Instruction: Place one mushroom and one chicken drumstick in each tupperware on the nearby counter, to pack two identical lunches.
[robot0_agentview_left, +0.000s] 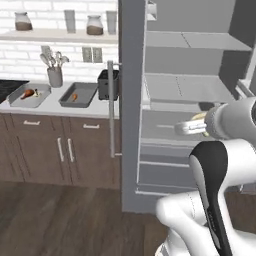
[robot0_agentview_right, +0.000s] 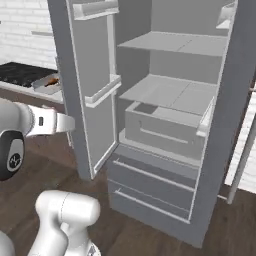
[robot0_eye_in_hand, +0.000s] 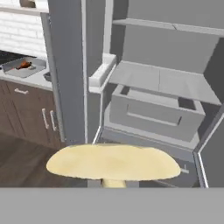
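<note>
Mushroom in hand, out of the open fridge

The claw (robot0_eye_in_hand: 113, 183) is clamped on a mushroom (robot0_eye_in_hand: 113, 162), held up in front of the fridge (robot0_agentview_right: 165, 125), likely bound for the table (robot0_agentview_left: 55, 104), where the lighter of the two tupperware tubs (robot0_agentview_left: 78, 95) holds a chicken drumstick (robot0_agentview_left: 28, 93).

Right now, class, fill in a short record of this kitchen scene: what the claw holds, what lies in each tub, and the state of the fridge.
claw: shut on the pale beige round-capped mushroom, in front of the fridge
light grey rectangular tupperware: holds an orange-brown chicken drumstick and a small pale item, too small to name
darker grey tupperware: holds one small orange-brown item
tall grey fridge: doors open, shelves bare
pale grey-white counter: carries both tubs
</note>
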